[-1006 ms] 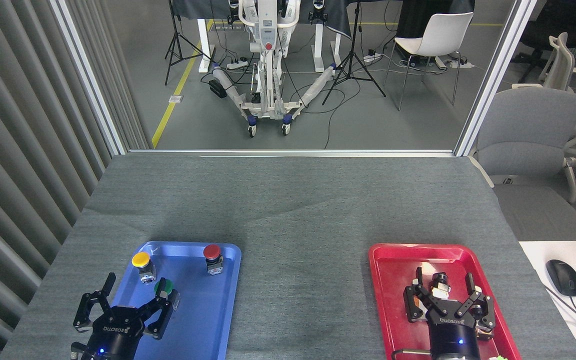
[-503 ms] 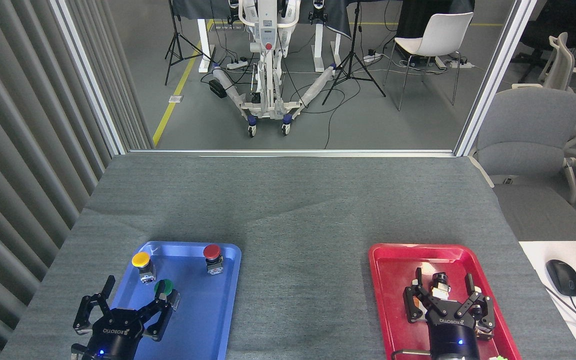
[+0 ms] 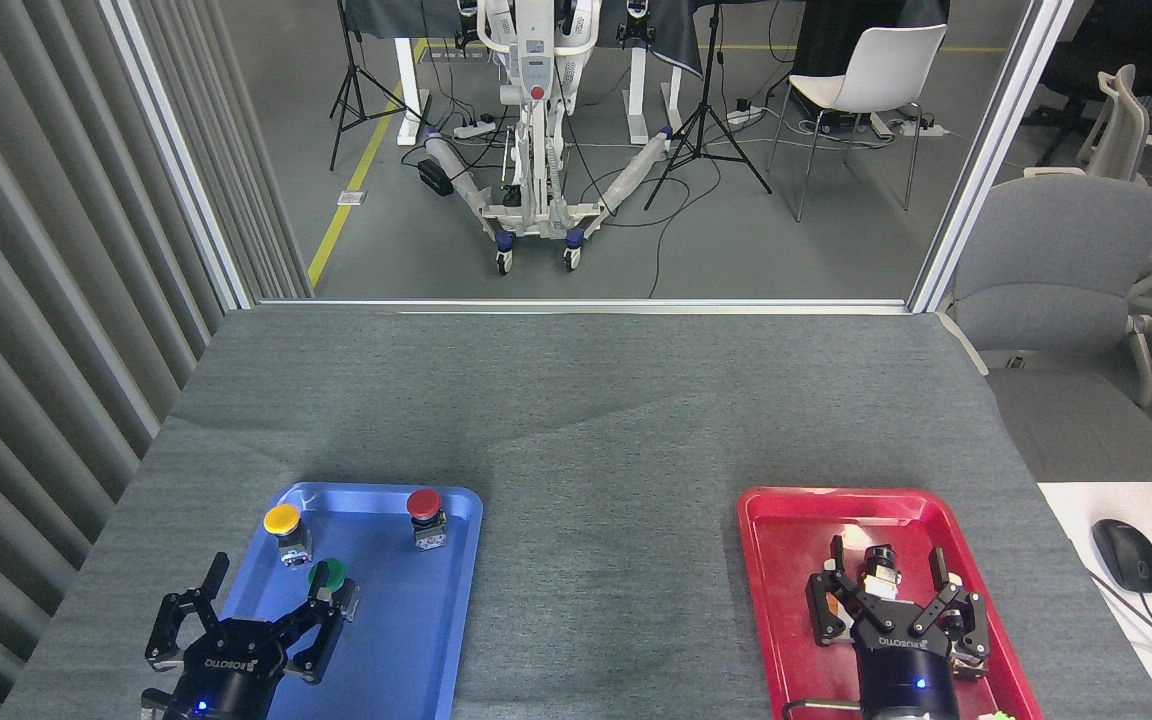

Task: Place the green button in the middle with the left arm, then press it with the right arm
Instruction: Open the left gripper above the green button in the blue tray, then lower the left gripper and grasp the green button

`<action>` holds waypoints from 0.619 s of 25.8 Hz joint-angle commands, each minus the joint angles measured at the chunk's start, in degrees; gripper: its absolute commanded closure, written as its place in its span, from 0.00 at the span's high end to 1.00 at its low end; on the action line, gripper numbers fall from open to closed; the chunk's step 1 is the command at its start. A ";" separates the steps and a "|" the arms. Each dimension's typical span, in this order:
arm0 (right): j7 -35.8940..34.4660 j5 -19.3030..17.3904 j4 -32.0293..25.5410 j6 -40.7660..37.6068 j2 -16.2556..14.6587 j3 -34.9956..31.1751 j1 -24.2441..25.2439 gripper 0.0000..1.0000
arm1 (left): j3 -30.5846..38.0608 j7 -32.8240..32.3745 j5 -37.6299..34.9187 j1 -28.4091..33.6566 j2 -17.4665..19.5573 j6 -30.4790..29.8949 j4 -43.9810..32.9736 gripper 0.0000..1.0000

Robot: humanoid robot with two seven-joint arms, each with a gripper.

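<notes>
On the blue tray (image 3: 436, 640) at the near left of the worktop (image 3: 586, 420), head view: green button (image 3: 328, 574) sits upright w/ the yellow button (image 3: 282, 520) just behind-left and the red button (image 3: 424, 503) further back-right, apart from both. Left gripper (image 3: 262, 590) is wide open; its right finger is well above the green cap, only overlapping it in the view, and its left finger is off over the tray's left edge, so the button isn't centred btwn the 2 fingers. The middle (image 3: 606, 590), bare grey cloth btwn the trays, has nothing on it, so step 1 isn't done yet. Right gripper (image 3: 886, 572) hangs open over the red tray (image 3: 786, 600), straddling a small black-and-silver part (image 3: 878, 568); can't tell if it touches it.

Risks, as I judge them: lowering and closing at this offset would likely push the button sideways or tip it instead of clamping it, since 1 finger meets it first. Grabbing by the round cap alone may let it slip. Yellow button is near enough to get knocked by a wide swing. Setting it down off-centre or tilted would make the right arm's press miss or topple it.
</notes>
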 commanded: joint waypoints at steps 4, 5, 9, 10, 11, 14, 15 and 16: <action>0.19 -0.09 0.07 -0.10 -0.28 -0.08 -0.04 1.00 | 0.00 0.06 0.01 0.04 0.00 -0.15 0.34 1.00; 0.19 -0.09 -0.02 -0.10 -0.28 -0.08 -0.04 1.00 | 0.00 0.06 0.01 0.13 0.00 -0.15 0.34 1.00; 0.19 -0.09 -0.01 -0.10 -0.28 -0.08 -0.04 1.00 | 0.00 0.15 0.10 0.13 0.00 -0.24 0.34 1.00; 0.19 -0.09 -0.02 -0.10 -0.28 -0.08 -0.04 1.00 | 0.00 0.15 0.01 0.13 0.00 -0.50 0.34 1.00; 0.19 -0.09 -0.02 -0.10 -0.28 -0.08 -0.04 1.00 | -0.09 0.06 -0.17 0.13 0.18 -0.76 0.43 1.00; 0.19 -0.09 0.07 -0.10 -0.28 -0.08 -0.04 1.00 | 0.00 -0.03 -0.34 0.39 0.09 -2.26 -0.01 1.00; 0.19 -0.09 0.07 -0.10 -0.28 0.01 -0.04 1.00 | 0.00 -0.20 -0.25 0.39 0.09 -2.43 -0.10 1.00; 0.19 -0.09 0.07 -0.10 -0.28 0.01 -0.04 1.00 | 0.00 -0.38 -0.08 0.39 0.00 -2.61 -0.10 1.00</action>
